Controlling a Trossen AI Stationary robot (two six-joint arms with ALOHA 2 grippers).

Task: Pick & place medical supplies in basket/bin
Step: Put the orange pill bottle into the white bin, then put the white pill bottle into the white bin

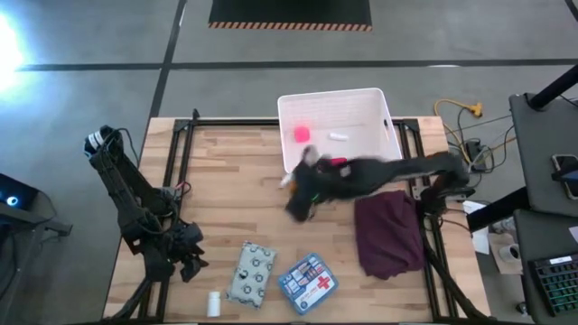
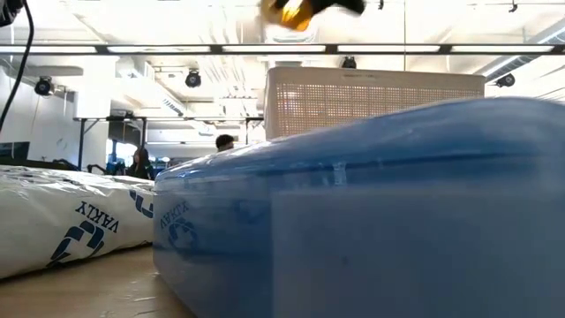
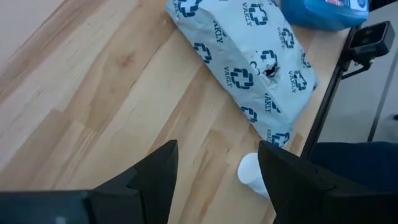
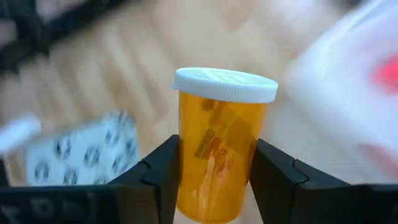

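Note:
My right gripper (image 4: 216,149) is shut on the orange pill bottle (image 4: 219,124) with a white cap. In the high view it hovers at the near left corner of the white bin (image 1: 379,101). The bin holds a pink block (image 1: 301,134), a small white bottle (image 1: 339,136) and a red item (image 1: 340,162). My left gripper (image 3: 217,152) is open above the table's near left part, touching nothing. Beyond it the grey-green dotted pouch (image 3: 249,56), a small white bottle (image 3: 252,177) and the blue first-aid box (image 1: 307,283) lie flat on the wood. My right gripper pinches the orange pill bottle by its amber body (image 4: 186,155), one finger (image 4: 158,180) on each side. The white cap (image 4: 225,84) sticks out beyond the fingertips. The bottle is lifted clear of the table, seen high in the low view (image 2: 296,11).
A dark maroon cloth (image 1: 388,233) lies on the table's right part, near the right arm. The wood between the bin and the near-edge items is bare. Black frame rails run along the table's left and right edges. People stand far off in the room behind.

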